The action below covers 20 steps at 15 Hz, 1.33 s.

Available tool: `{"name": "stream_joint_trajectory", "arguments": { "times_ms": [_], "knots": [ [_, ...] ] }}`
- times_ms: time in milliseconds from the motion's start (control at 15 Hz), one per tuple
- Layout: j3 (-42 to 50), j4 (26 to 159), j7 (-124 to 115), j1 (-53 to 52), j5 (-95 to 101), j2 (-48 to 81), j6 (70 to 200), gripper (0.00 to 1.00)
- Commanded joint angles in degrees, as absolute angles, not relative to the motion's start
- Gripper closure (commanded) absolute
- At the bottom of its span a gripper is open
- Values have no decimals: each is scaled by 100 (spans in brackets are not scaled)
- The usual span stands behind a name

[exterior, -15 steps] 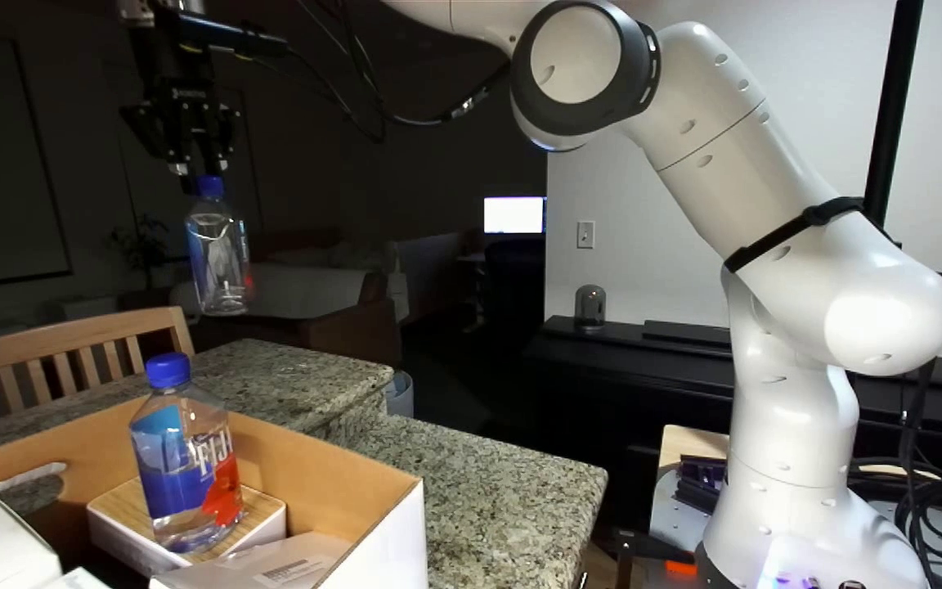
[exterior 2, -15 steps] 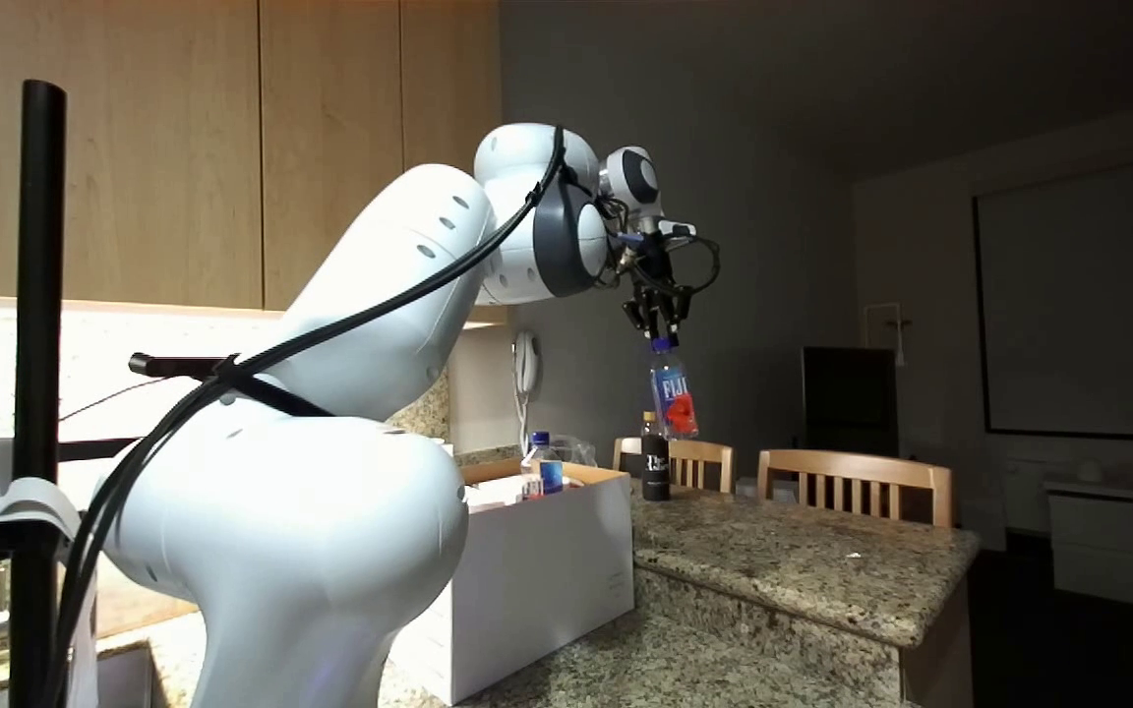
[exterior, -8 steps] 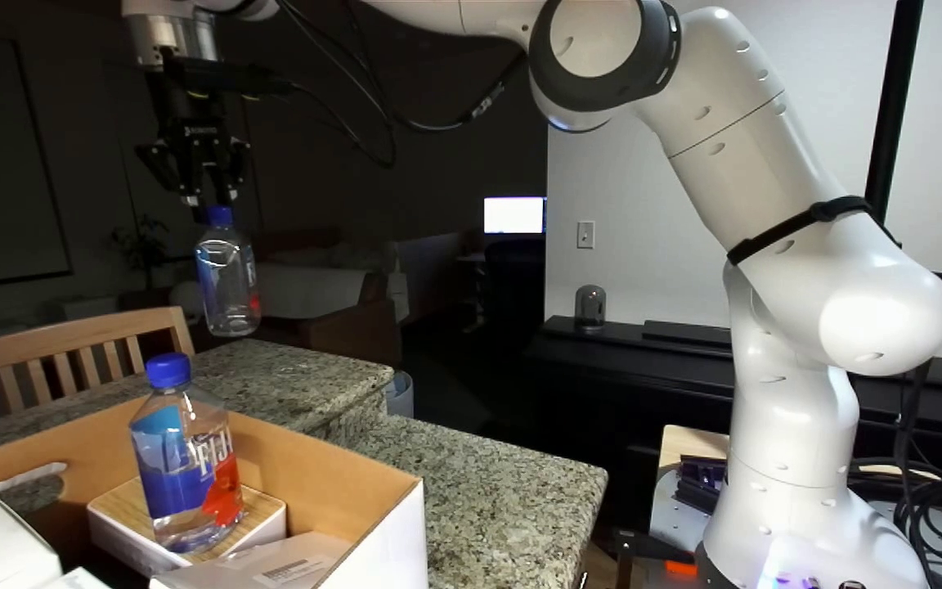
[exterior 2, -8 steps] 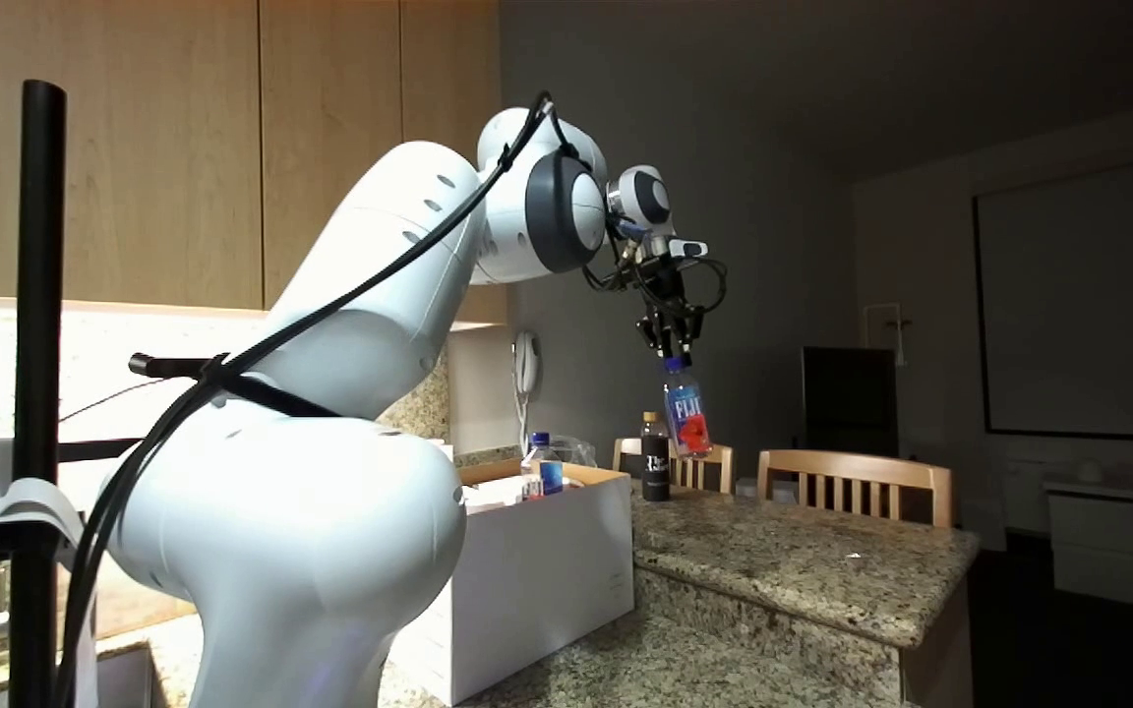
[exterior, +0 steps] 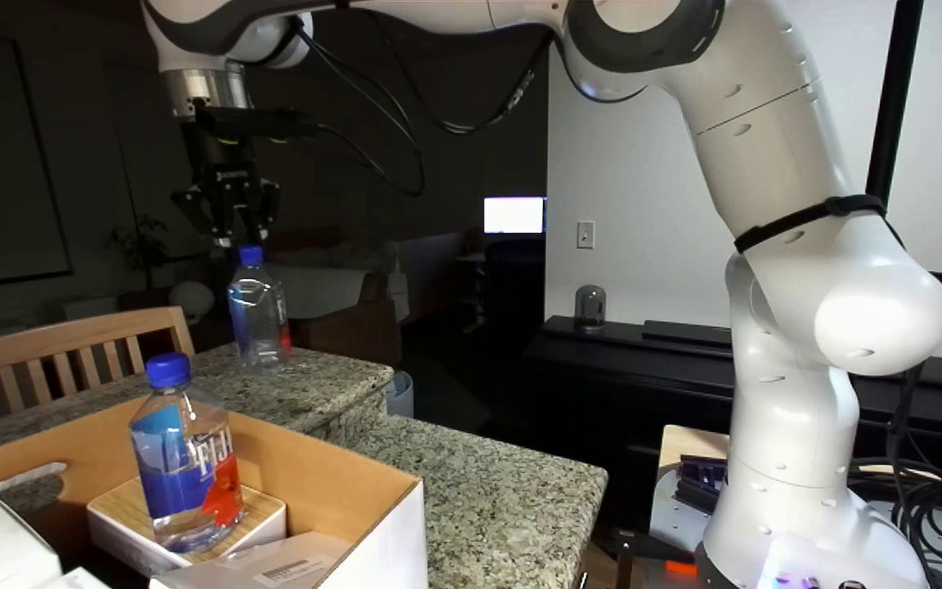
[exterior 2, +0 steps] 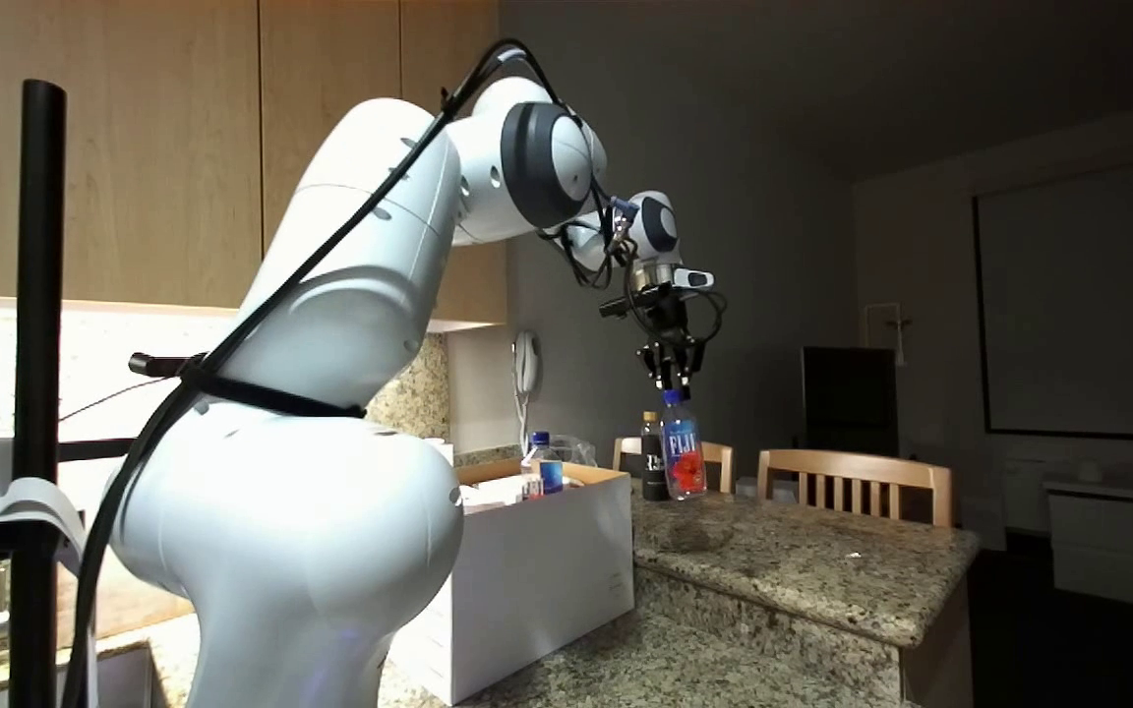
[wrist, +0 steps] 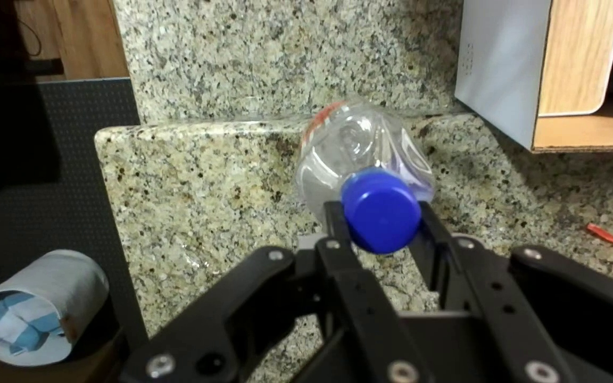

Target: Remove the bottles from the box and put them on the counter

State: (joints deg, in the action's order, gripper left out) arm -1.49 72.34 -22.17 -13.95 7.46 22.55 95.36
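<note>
My gripper (wrist: 381, 218) is shut on the blue cap of a clear bottle (exterior: 258, 319) with a blue and red label; the gripper also shows in both exterior views (exterior: 244, 240) (exterior 2: 675, 385). The held bottle (exterior 2: 685, 452) hangs nearly upright over the raised granite counter (exterior 2: 803, 551). A shadow lies on the counter below it, and its base seems a little above the top. A second labelled bottle (exterior: 189, 474) with a blue cap stands inside the cardboard box (exterior: 332, 483), on a wood-topped white carton. The box (wrist: 503, 69) is at the right in the wrist view.
A dark bottle (exterior 2: 654, 467) with a yellow cap stands on the raised counter, partly behind the held bottle in that exterior view. A step edge (wrist: 205, 127) divides the raised slab from the lower one. Wooden chairs (exterior 2: 852, 477) stand behind. A bin (wrist: 46, 303) is below the counter's edge.
My gripper has come down with the bottle in it, bringing the bottle's base close to the raised counter. The bottle hangs straighter than before. The bottle in the box has not moved.
</note>
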Motion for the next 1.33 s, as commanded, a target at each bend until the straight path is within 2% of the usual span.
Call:
{"name": "stream_joint_trajectory", "arguments": {
  "times_ms": [0, 800, 1267],
  "knots": [
    [-171, 8633, -2349, -1271, 446, 1483, 10140, 86],
    [-367, 12142, -2714, -1152, 257, 97, 12411, 86],
    [-430, 14320, -2991, -998, -204, -734, 13321, 86]
  ]
}}
